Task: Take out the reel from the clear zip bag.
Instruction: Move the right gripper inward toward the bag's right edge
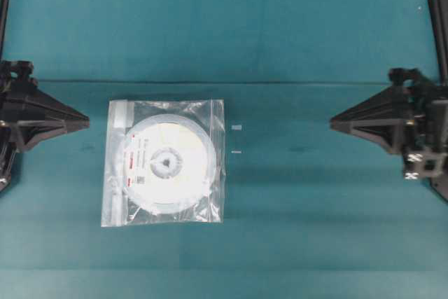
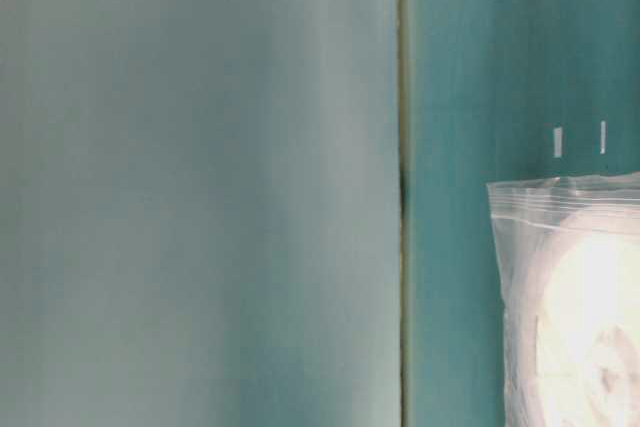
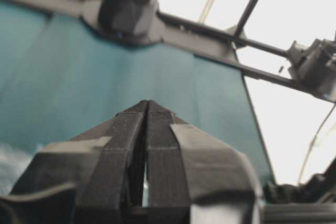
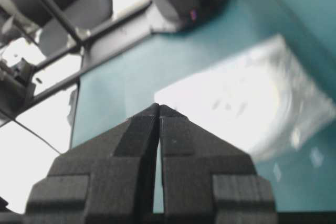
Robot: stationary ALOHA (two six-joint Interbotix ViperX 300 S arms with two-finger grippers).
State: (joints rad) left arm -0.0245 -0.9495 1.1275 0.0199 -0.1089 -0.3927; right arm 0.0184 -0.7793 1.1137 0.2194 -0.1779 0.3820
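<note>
"While I watched, nothing had begun: the reel (image 1: 166, 162) lay sealed inside the clear zip bag (image 1: 210, 113) on the teal table (image 1: 315, 208)."

"And the claws?"

"Left gripper (image 1: 87, 124) and right gripper (image 1: 332, 122) were both closed, empty, well apart from it."

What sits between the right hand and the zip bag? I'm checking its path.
In the overhead view, two small white marks on the teal table lie between the right hand and the clear zip bag.
</note>
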